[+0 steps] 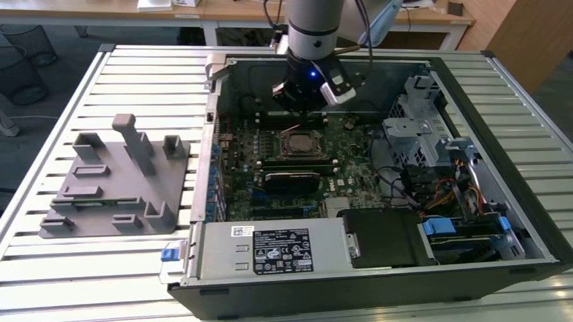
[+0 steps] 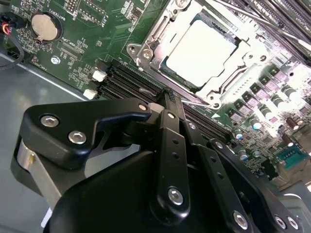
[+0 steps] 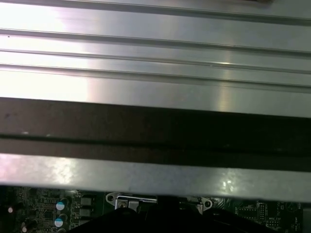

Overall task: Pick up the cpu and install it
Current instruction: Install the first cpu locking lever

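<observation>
Nothing actually readable here, tbh. The black label [image 1: 282, 250] on the power supply [image 1: 224, 260] has print and logos, but they're way too tiny. Same for the white lettering on the motherboard [image 2: 97, 29] in the second wrist view. The cpu [image 2: 199, 51] top is pure glare.

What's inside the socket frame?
The cpu lies inside the socket frame, pale metal top up, as seen in the second wrist view. The frame surrounds it. Whatever lies under the cpu is covered by it.
</observation>
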Controlling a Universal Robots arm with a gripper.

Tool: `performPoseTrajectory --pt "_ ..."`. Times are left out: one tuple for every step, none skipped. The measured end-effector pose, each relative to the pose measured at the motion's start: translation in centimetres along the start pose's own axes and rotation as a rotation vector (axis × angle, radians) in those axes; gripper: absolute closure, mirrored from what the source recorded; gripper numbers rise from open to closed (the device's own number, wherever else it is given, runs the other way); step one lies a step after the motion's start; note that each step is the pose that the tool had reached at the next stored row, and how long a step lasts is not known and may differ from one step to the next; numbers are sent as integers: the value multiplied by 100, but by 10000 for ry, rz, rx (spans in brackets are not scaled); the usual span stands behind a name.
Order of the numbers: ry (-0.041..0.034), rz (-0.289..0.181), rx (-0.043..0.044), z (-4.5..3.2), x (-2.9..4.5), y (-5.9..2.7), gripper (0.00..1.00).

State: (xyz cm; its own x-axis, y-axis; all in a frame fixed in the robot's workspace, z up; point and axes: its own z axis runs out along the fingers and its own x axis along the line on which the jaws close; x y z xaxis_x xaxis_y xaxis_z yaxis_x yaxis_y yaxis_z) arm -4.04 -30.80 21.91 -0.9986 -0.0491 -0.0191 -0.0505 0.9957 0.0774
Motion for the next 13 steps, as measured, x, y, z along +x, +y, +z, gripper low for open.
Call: performPoseTrajectory --pt "0 0 0 3 -5 0 89" --pt "-1 -1 -2 6 -10 -1 89" --pt "-1 -1 -1 9 -15 -1 89" --pt "0 -1 0 12 -20 -2 89" --pt "0 0 0 16 -24 -2 89" --pt "0 0 0 19 -27 -2 89" --pt "2 0 2 21 -29 -2 89" --pt "1 1 2 23 -31 -2 89" --pt "0 0 0 26 -34 -3 89" --pt "0 0 0 29 -37 -3 89" --pt "0 0 0 31 -41 -3 89" --pt "-1 0 -1 34 -44 -3 89" --pt "0 0 1 36 -49 -4 89"
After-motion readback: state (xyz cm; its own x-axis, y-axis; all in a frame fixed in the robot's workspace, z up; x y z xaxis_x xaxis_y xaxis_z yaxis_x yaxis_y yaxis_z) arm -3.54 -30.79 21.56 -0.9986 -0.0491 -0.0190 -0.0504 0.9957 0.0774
